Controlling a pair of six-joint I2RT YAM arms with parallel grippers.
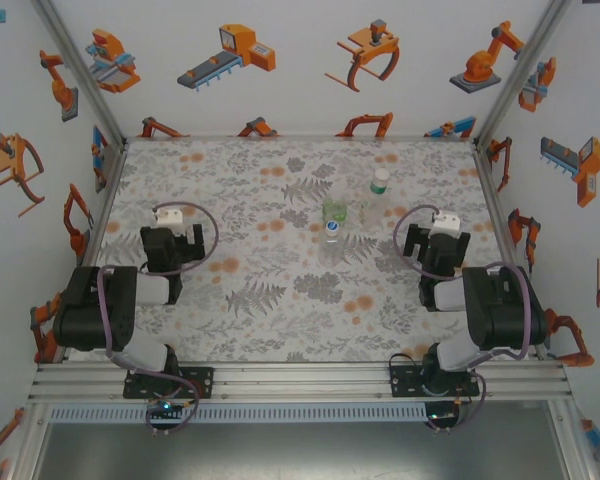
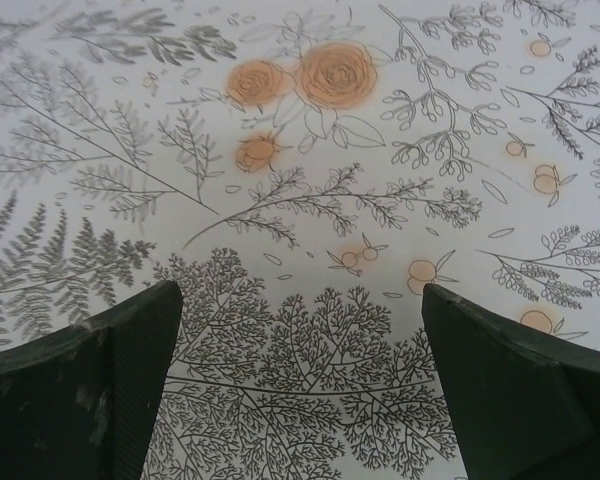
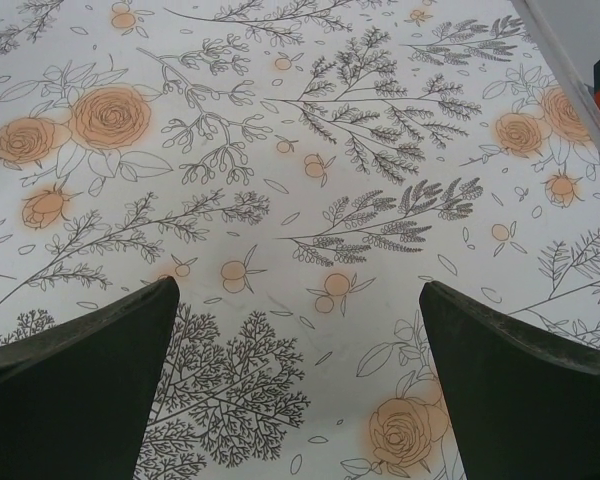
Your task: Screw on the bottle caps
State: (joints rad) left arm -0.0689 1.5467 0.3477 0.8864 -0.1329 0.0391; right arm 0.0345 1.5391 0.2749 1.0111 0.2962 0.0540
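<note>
Top external: three small, round plastic bottles (image 1: 352,215) cluster mid-table on the flat floral mat (image 1: 260,300). There is a green-tinted bottle (image 1: 334,210), a taller clear bottle (image 1: 377,203) just right of it, and a nearer clear bottle (image 1: 331,250) topped by a blue cap (image 1: 332,231). My left gripper (image 1: 172,238) and right gripper (image 1: 438,240) sit well apart from them, both spread and empty.

Left wrist: my two dark, wedge-shaped fingers (image 2: 90,390) stand wide apart over printed ferns and orange roses.

Right wrist: two more matte fingers, likewise spread wide above the mat.
</note>
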